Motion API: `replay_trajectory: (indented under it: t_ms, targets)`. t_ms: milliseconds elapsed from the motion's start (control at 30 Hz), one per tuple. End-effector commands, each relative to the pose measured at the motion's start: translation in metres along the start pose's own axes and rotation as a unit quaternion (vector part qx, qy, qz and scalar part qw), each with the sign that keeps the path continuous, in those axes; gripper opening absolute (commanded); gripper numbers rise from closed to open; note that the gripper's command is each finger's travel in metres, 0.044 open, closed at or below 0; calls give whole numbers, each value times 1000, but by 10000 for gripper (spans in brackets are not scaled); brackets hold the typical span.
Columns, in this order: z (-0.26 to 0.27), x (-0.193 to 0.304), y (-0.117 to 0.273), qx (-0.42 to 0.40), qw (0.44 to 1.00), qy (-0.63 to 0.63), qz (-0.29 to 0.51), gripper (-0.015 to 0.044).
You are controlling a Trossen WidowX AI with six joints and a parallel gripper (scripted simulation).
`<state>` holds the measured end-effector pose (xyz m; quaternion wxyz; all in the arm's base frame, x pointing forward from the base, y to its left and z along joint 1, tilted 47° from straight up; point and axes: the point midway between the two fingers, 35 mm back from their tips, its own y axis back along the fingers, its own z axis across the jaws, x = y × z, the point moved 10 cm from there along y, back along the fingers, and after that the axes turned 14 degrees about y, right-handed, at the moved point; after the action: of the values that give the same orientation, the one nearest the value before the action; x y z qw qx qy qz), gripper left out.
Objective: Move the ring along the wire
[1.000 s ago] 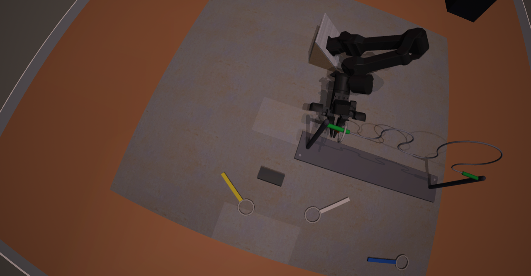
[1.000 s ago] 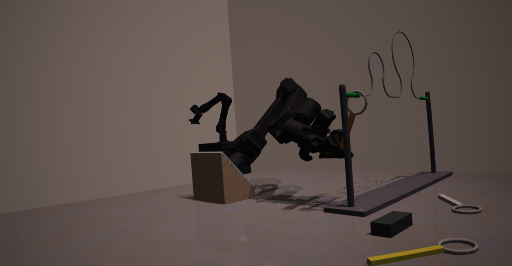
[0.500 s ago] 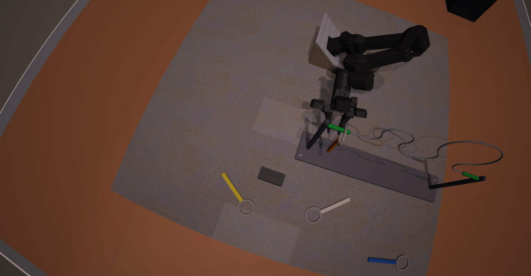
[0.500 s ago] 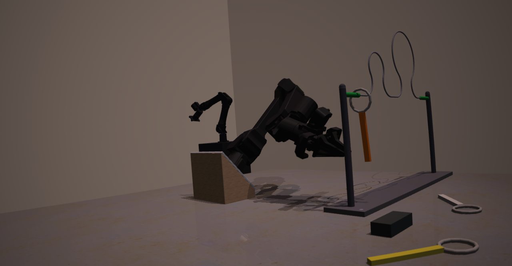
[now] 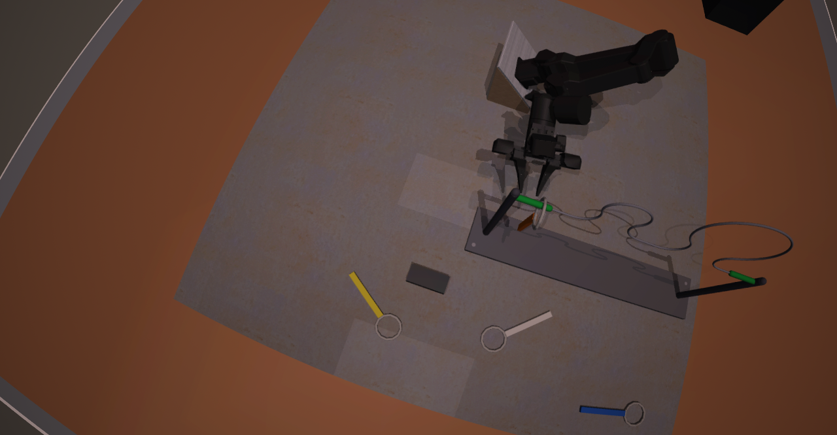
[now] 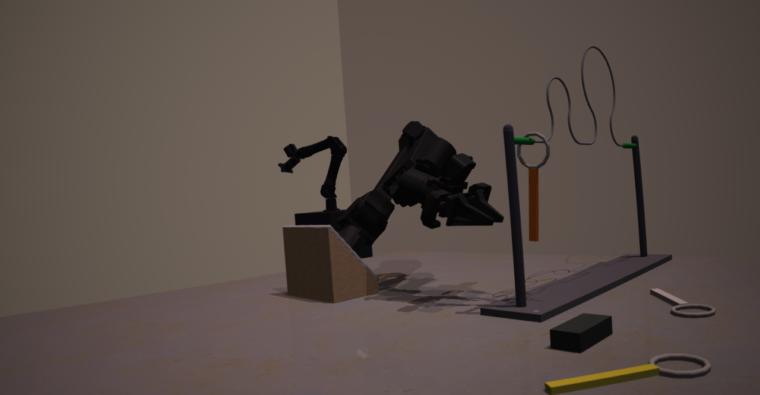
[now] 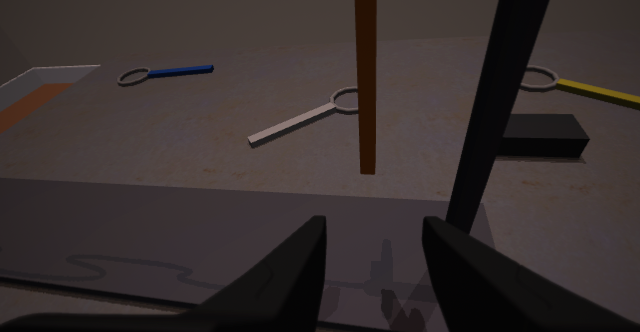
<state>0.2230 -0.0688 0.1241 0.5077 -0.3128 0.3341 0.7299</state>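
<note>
The ring [image 5: 544, 216] [image 6: 519, 150] hangs around the wire at the inner end of the green part [image 5: 529, 201] [image 6: 523, 140] beside one post [image 5: 501, 212] [image 6: 513, 217] [image 7: 490, 102]. Exact contact there is too small to tell. Its orange handle [image 5: 526, 222] [image 6: 533, 204] [image 7: 366, 72] hangs straight down. My gripper [image 5: 529, 193] [image 6: 499, 220] [image 7: 373, 228] is open and empty, back on the robot's side, apart from the handle. The other green part [image 5: 741, 277] [image 6: 629, 145] is at the far post [image 5: 717, 288] [image 6: 639, 201].
The thin grey wire [image 6: 592, 47] loops high between the posts. The grey base [image 5: 573, 268] [image 6: 584, 283] [image 7: 150, 222] lies beneath. Beyond it lie a black block [image 5: 427, 278] [image 6: 580, 332] [image 7: 542, 137] and yellow-, white- and blue-handled rings.
</note>
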Motion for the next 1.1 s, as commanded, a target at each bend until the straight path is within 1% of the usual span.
replay_trajectory:
  t_ms: [0,600,667,833,933,967,1067]
  targets:
    - [1,0,2,-2,1000,2,0,160]
    - [1,0,2,-2,1000,2,0,160]
    - [0,-1,8,0,1000,1,-1,212]
    - [0,-1,47,0,1000,1,0,344]
    - [1,0,52,0,1000,1,-1,423]
    - [1,0,52,0,1000,1,-1,440]
    - [1,0,52,0,1000,1,-1,440]
